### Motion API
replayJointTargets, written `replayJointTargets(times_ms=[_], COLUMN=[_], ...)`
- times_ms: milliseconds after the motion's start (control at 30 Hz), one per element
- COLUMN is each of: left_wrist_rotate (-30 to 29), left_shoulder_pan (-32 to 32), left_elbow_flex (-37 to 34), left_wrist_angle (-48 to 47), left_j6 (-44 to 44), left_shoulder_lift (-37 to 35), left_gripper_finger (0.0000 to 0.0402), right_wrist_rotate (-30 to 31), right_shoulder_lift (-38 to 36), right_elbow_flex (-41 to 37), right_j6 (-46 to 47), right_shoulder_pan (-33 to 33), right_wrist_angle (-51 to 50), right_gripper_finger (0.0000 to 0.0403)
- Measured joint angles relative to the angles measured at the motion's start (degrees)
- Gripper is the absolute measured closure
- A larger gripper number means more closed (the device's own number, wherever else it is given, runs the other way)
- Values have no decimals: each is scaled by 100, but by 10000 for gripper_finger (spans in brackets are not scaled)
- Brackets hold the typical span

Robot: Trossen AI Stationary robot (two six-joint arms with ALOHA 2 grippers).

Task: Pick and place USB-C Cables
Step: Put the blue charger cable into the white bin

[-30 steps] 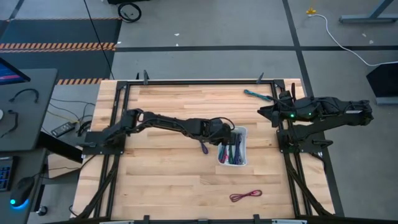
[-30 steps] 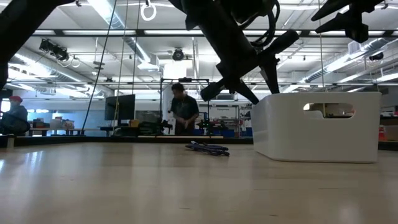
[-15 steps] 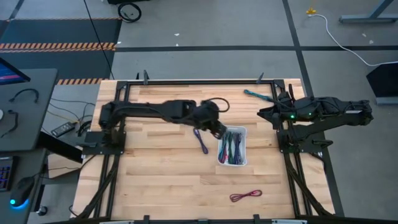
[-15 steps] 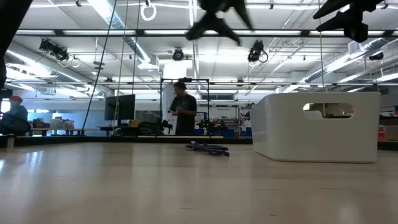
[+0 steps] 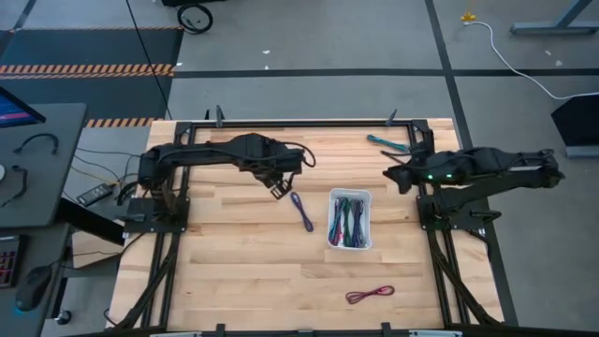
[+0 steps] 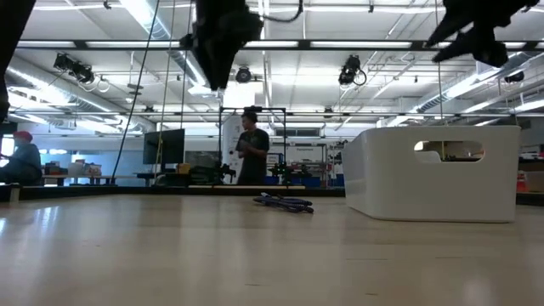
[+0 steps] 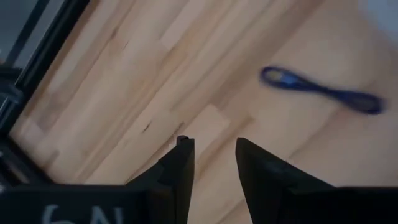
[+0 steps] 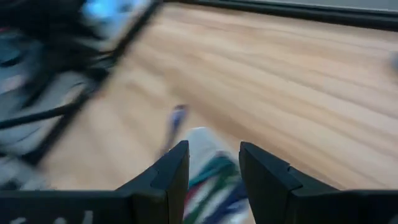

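Several USB-C cables, teal, purple, maroon and green, lie in the white tray (image 5: 350, 241), whose wall shows in the low view (image 6: 433, 174). A purple cable (image 5: 301, 212) lies flat on the wood left of the tray, also seen in the low view (image 6: 285, 202) and the left wrist view (image 7: 320, 91). A maroon cable (image 5: 370, 295) lies near the table's near edge, and a teal one (image 5: 386, 142) near the far right corner. My left gripper (image 5: 279, 187) (image 7: 214, 155) hovers open and empty, left of the purple cable. My right gripper (image 5: 393, 176) (image 8: 214, 162) is open and empty, right of the tray.
A black metal frame (image 5: 299, 123) borders the table on its far side and along both arm mounts. Bare wood (image 5: 243, 271) lies left of and nearer than the tray. A person (image 6: 251, 153) stands in the room far behind the table.
My left gripper has pulled back from over the tray toward the table's left edge and has risen, passing over the purple cable. The purple cable and the tray have stayed where they were. My right gripper has stayed almost where it was.
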Motion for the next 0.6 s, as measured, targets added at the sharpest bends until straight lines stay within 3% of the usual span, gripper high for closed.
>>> replayJointTargets(times_ms=[100, 233, 467, 600], left_wrist_rotate=[-20, -23, 31, 578], left_shoulder_pan=[121, 193, 78, -122], left_elbow_flex=[-343, -982, -1808, -2306], left_wrist_angle=[42, 419, 1395, 2700], left_j6=[173, 335, 384, 636], left_shoulder_lift=[8, 11, -13, -355], left_gripper_finger=[282, 285, 285, 285], right_wrist_rotate=[239, -65, -1484, -1871], right_shoulder_lift=[384, 981, 2401, 3303], right_elbow_flex=[2, 0, 0, 0], right_j6=[270, 101, -1969, -3172], right_shoulder_pan=[-417, -1479, -3827, -4900], right_wrist_angle=[-692, -1213, -666, -217], right_gripper_finger=[257, 257, 257, 257])
